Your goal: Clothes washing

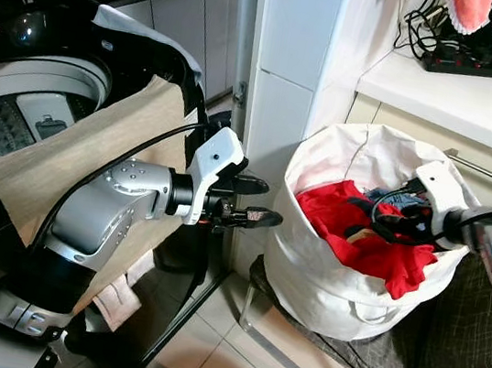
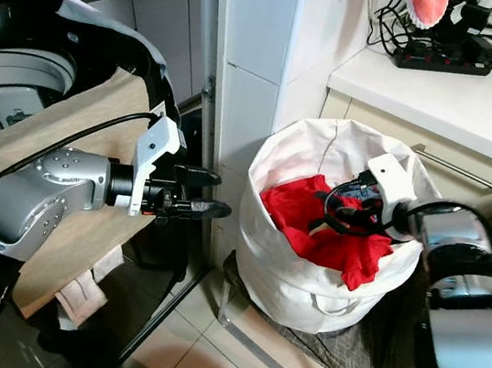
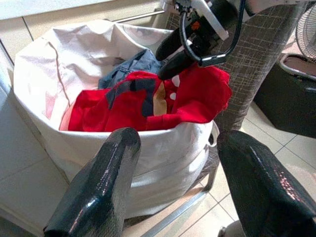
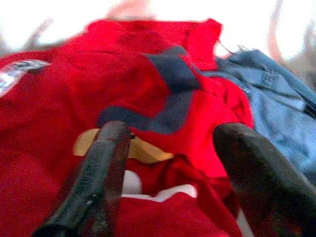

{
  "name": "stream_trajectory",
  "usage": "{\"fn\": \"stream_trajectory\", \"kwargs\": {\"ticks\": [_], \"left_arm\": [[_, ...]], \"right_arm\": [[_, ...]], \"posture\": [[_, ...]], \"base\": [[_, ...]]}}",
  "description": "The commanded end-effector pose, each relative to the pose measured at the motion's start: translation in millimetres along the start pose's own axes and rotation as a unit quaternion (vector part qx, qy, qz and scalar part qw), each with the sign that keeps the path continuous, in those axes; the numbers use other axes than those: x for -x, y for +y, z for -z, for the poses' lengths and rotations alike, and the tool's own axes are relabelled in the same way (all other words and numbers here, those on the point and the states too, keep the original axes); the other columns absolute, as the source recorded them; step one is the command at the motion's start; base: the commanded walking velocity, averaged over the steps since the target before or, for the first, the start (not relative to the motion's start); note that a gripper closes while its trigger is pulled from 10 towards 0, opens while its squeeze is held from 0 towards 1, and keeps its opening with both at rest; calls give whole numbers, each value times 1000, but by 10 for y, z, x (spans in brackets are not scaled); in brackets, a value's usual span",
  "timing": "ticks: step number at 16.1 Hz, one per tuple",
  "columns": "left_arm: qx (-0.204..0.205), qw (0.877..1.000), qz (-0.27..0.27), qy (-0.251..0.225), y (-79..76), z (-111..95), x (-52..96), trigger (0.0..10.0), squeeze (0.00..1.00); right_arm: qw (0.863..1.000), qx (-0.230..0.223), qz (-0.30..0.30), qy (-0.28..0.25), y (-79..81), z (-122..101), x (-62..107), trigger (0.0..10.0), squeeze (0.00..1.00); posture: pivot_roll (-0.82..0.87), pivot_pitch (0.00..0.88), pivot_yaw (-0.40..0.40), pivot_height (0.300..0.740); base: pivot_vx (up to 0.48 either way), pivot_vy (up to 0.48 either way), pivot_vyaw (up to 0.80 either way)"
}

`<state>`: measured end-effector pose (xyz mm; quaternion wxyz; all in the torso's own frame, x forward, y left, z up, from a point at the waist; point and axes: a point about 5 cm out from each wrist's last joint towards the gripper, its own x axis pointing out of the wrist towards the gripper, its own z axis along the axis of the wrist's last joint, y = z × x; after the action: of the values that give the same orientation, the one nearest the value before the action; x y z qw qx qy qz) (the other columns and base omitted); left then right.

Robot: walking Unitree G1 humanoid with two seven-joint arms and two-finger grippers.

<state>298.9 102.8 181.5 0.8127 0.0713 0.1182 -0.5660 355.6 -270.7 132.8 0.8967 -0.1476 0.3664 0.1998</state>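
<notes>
Because the red cotton garment (image 1: 363, 234) lies heaped in the white fabric laundry bag (image 1: 324, 279) at three o'clock, the right gripper (image 1: 396, 217) reaches in, fingers spread, for a grasp; the left gripper (image 1: 253, 200) waits outside, spread, at nine o'clock of it.

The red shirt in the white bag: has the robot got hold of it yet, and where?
Not yet. The right gripper is open just above the red shirt in the white laundry bag; the left gripper is open in mid-air.
</notes>
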Motion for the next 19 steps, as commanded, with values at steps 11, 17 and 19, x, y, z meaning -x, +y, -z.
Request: {"fn": "stream_trajectory", "kwargs": {"ticks": [11, 17, 19], "left_arm": [[-10, 1000, 13, 19, -60, -49, 48, 10000, 0], [-9, 999, 25, 23, -96, -72, 52, 10000, 0], [-9, 999, 31, 25, -123, -69, 27, 10000, 0]], "right_arm": [[986, -137, 95, 17, 98, 272, -210, 10000, 0], [985, -142, 85, 55, 128, 369, -216, 1176, 0], [984, -140, 87, 63, 124, 404, -212, 0, 0]], "posture": [[13, 0, 54, 740], [19, 0, 50, 740], [20, 0, 49, 740]], "base": [[0, 0, 0], [0, 0, 0], [0, 0, 0]]}}
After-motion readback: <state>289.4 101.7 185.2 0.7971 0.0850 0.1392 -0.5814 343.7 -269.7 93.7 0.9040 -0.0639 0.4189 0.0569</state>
